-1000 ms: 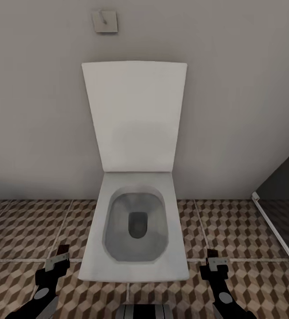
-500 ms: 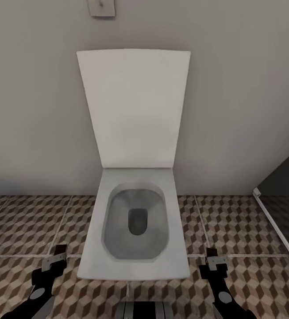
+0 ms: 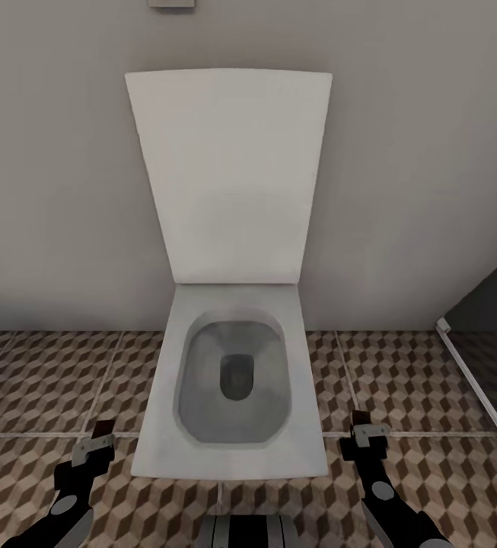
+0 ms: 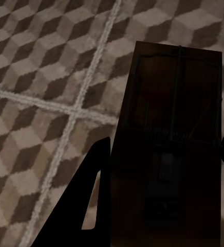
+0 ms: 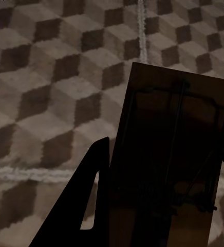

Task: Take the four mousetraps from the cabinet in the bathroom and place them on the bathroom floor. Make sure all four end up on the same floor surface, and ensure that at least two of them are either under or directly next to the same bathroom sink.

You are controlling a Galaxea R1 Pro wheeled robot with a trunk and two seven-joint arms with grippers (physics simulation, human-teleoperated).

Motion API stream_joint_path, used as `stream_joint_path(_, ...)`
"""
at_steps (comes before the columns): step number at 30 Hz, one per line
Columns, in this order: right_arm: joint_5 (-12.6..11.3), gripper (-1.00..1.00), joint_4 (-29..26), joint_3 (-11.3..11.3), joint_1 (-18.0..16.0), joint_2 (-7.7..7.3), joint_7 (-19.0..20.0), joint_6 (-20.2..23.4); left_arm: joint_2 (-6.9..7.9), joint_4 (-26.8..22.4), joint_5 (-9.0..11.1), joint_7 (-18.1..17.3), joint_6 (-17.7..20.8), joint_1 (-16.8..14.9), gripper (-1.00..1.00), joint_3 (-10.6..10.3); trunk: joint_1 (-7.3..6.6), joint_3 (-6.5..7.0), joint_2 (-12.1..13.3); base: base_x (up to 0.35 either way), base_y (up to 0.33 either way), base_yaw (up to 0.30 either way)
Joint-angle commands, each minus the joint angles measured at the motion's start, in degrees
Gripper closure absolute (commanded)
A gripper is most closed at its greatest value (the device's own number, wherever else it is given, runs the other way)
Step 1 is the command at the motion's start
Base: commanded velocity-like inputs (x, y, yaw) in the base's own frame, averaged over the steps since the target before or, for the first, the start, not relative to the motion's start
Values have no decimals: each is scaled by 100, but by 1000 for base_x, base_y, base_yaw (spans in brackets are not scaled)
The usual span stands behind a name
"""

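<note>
1. Presently we face a white rectangular toilet (image 3: pixel 233 388) with its lid raised against a grey wall, standing at 12 o'clock from our trunk on the bathroom floor (image 3: pixel 43 380) of brown-and-beige cube-patterned tiles.
2. Our left gripper (image 3: pixel 96 445) hangs low at 7 o'clock, just beside the bowl's front corner; our right gripper (image 3: pixel 366 434) mirrors it at 5 o'clock.
3. From the left wrist, we see a flat dark-brown rectangular mousetrap (image 4: pixel 171 134) with thin wire parts clamped between the dark fingers (image 4: pixel 91 206), its long axis running out along the gripper.
4. From the right wrist, a second dark-brown mousetrap (image 5: pixel 173 154) sits pinched the same way, long axis again in line with the gripper, the tiles well below it.
5. We judge that both traps are carried and ready to set down; the white basin is not among what we see, so which arm is nearer to it cannot be told.
6. The floor lies straight beneath each gripper, at 6 o'clock from the traps, so lowering is the only direction a release here would need.
</note>
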Motion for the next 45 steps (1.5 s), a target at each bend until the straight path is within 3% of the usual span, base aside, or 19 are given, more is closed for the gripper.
stream_joint_path(1, 31, 100, 4, 30, -3, -4, -31, -1, 7, -5, 36, 58, -23, -6, 100, -50, -1, -4, -2, 0, 0, 0)
stream_joint_path(7, 25, 100, 7, 14, -3, -4, 200, 1, -1, -5, 36, 58, -23, -4, 100, -50, -1, -4, -2, 0, 0, 0)
stream_joint_path(15, 27, 100, 7, 12, -3, -4, 218, 0, 12, -5, 36, 58, -23, -5, 100, -48, -1, -4, -2, 0, 0, 0)
stream_joint_path(28, 9, 100, 26, 6, -3, -4, 218, 2, 31, -5, 36, 102, -27, -5, 100, -41, 32, -292, -19, 0, 0, 0)
stream_joint_path(39, 9, 100, 31, 3, -3, -4, 218, 1, 40, -10, 36, 95, -44, -7, 100, -41, 32, -292, -19, 0, 0, 0)
stream_joint_path(45, 9, 100, 34, 3, -3, -4, 218, -1, 40, -13, 36, 76, -56, -4, 100, 227, 32, -292, -19, 0, 0, 0)
